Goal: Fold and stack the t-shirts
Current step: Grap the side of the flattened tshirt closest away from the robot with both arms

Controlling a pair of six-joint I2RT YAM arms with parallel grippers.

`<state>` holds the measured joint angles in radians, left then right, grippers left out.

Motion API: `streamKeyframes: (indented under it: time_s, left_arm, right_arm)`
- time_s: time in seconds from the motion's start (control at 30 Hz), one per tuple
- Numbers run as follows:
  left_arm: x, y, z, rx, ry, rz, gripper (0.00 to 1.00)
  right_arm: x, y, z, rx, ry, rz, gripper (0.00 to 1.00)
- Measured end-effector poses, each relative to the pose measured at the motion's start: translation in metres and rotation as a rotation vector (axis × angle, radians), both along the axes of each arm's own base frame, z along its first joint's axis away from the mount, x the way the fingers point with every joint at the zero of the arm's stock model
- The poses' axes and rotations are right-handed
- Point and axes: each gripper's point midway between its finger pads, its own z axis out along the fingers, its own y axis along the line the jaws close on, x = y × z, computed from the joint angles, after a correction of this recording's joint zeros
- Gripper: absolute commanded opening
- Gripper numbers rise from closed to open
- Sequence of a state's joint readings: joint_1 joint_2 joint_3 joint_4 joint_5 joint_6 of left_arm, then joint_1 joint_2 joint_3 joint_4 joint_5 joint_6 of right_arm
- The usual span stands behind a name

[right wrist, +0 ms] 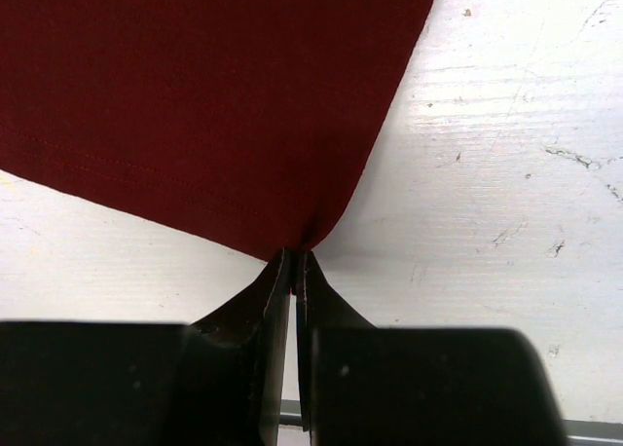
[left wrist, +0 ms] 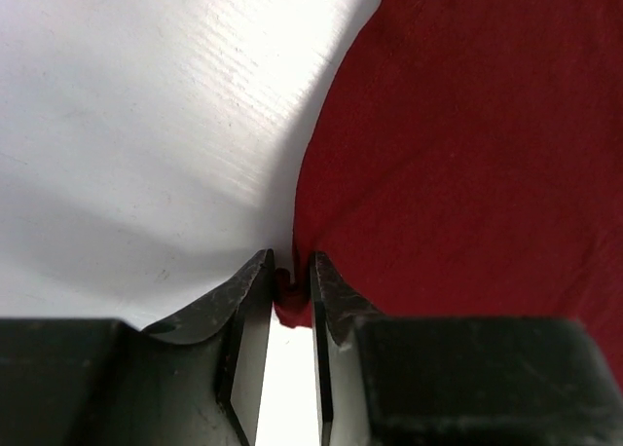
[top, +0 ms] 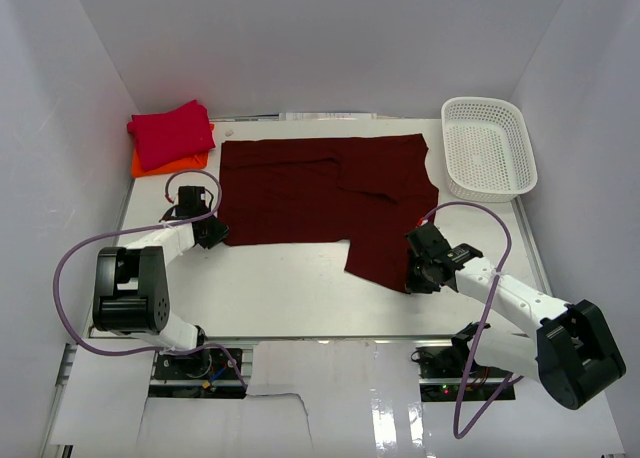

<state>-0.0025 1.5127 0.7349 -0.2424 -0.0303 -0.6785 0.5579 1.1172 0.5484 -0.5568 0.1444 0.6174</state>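
Observation:
A dark maroon t-shirt lies spread flat across the middle of the white table. My left gripper is at its near left corner. In the left wrist view the part-open jaws straddle a small bunched fold of the shirt's edge. My right gripper is at the near right corner. The right wrist view shows it shut on the tip of that corner. A folded crimson red t-shirt rests on a folded orange t-shirt at the back left.
A white plastic mesh basket stands at the back right, just beyond the maroon shirt's right edge. White walls close in the table on the left, back and right. Purple cables loop from both arms.

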Motion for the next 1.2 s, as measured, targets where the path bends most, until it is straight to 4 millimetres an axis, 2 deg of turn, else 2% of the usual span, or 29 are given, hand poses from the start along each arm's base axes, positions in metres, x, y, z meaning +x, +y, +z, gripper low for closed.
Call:
streamKeyframes:
  time_s: [0.13, 0.4, 0.67, 0.87, 1.03, 1.07, 1.1, 1.13, 1.2]
  left_arm:
    - [-0.005, -0.002, 0.001, -0.01, 0.011, -0.007, 0.36]
    - [-0.024, -0.003, 0.0, -0.013, 0.053, -0.005, 0.36]
    - [-0.023, -0.003, 0.0, -0.014, 0.052, -0.001, 0.4]
    - [-0.015, -0.002, 0.0, -0.016, 0.039, 0.01, 0.4]
    - [-0.013, 0.0, 0.0, -0.009, 0.039, 0.026, 0.31]
    - [-0.013, 0.001, -0.001, -0.007, 0.041, 0.029, 0.27]
    - [-0.013, 0.001, -0.001, -0.006, 0.042, 0.033, 0.05]
    - [-0.013, 0.001, -0.001, -0.007, 0.041, 0.037, 0.0]
    - [-0.012, 0.001, -0.001, -0.008, 0.037, 0.039, 0.0]
  right_arm:
    - [0.0, -0.001, 0.001, -0.006, 0.002, -0.001, 0.08]
    - [0.0, -0.002, 0.002, -0.01, 0.003, -0.002, 0.08]
    - [0.0, -0.002, 0.002, -0.009, 0.0, 0.002, 0.08]
    - [0.0, -0.002, 0.003, -0.009, -0.004, 0.005, 0.08]
    - [0.0, -0.002, 0.004, -0.008, -0.007, 0.009, 0.08]
    - [0.0, -0.002, 0.004, -0.009, -0.008, 0.011, 0.08]
    - [0.0, -0.002, 0.004, -0.009, -0.008, 0.011, 0.08]
    - [0.0, -0.002, 0.004, -0.008, -0.01, 0.011, 0.08]
    - [0.0, -0.002, 0.005, -0.007, -0.012, 0.012, 0.08]
